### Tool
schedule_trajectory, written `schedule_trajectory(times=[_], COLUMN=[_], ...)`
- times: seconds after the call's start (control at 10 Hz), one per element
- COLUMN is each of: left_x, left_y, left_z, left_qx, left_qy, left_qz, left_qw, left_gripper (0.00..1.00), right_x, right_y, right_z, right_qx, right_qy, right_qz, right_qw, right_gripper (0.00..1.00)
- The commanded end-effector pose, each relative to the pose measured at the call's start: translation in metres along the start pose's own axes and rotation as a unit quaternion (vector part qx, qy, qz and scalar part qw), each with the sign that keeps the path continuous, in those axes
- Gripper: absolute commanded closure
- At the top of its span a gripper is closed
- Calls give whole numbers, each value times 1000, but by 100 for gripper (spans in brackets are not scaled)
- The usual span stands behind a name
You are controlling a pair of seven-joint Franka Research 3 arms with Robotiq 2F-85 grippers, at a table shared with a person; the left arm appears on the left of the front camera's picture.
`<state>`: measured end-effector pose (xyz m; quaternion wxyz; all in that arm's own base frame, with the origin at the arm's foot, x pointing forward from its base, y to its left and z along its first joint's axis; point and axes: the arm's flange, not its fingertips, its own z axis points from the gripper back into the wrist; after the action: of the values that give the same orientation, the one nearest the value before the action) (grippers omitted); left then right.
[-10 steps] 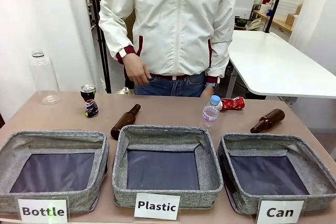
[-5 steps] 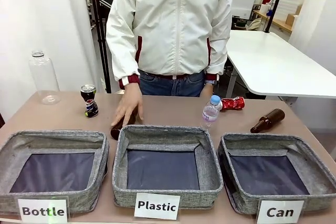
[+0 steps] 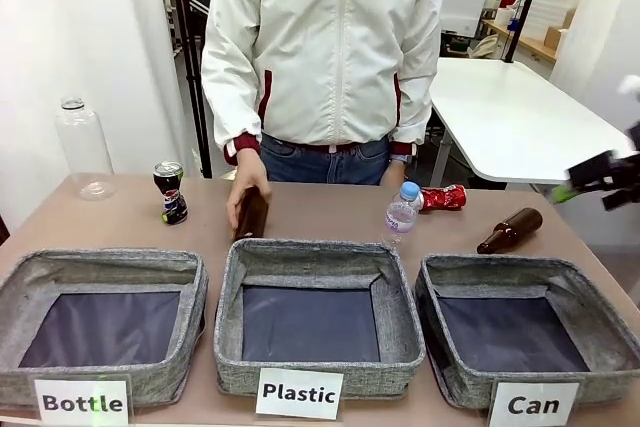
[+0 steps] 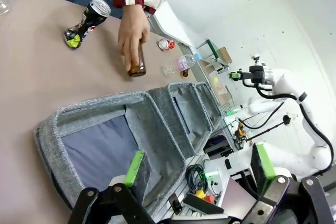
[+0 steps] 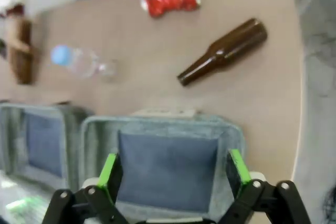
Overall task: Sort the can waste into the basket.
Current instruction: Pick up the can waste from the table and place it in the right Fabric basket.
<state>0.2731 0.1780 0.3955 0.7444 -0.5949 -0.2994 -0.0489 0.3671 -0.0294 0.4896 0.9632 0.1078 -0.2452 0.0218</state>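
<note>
Front view, your stock count. Cans, two: red can (image 3: pixel 443 197), crushed, lying at 11 o'clock beyond the Can basket (image 3: pixel 500 265); black can (image 3: pixel 171 192) at 10 o'clock on the table (image 3: pixel 320 209). Neither binned. Baskets, three, labels turned robotward (presumably for sorting by name). Brown bottles, two: held bottle (image 3: pixel 252 219) in the person's hand (image 3: pixel 247 185), probably bound for its bin; loose bottle (image 3: pixel 510 230). Clear bottles, two: tall bottle (image 3: pixel 82 147), capped bottle (image 3: pixel 402 212). Right claw (image 5: pixel 173 169) and left claw (image 4: pixel 197 163): released, empty.

It looked like a robotics lab. A white robot arm (image 4: pixel 289 84) trailed cables, a white table (image 3: pixel 520 127) stood behind, and printed labels (image 3: pixel 299 393) lined the counter (image 3: pixel 120 217)
</note>
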Motion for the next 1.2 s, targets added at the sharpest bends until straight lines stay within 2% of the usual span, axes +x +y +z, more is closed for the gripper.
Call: schedule_trajectory(times=[0.0, 0.1, 0.2, 0.4, 0.6, 0.8, 1.0, 1.1], left_x=[-2, -2, -2, -2, -2, -2, -2, -2], left_y=[-1, -1, -1, -1, -1, -1, -1, -1], left_z=[2, 2, 2, 2, 2, 2, 2, 2], left_qx=[-6, -6, -6, -6, -6, -6, -6, -6], left_qy=[1, 1, 1, 1, 1, 1, 1, 1], left_qz=[-12, -12, -12, -12, -12, -12, -12, -12], left_qw=[1000, 1000, 1000, 1000, 1000, 1000, 1000, 1000], left_gripper=[0, 0, 0, 0, 0, 0, 0, 0], right_x=[2, -10, 3, 3, 1, 62, 133, 155], right_y=[14, 11, 22, 22, 28, 35, 47, 57], right_z=[-21, -9, -20, -20, -31, -38, -61, -76], right_qx=[-86, -63, -44, -44, -91, -90, -80, -77], right_qy=[67, 27, 27, 27, 37, 75, 152, 171], right_qz=[68, 42, 45, 45, 64, 103, 169, 169], right_qw=[992, 997, 998, 998, 993, 988, 971, 968], right_gripper=[0, 0, 0, 0, 0, 0, 0, 0])
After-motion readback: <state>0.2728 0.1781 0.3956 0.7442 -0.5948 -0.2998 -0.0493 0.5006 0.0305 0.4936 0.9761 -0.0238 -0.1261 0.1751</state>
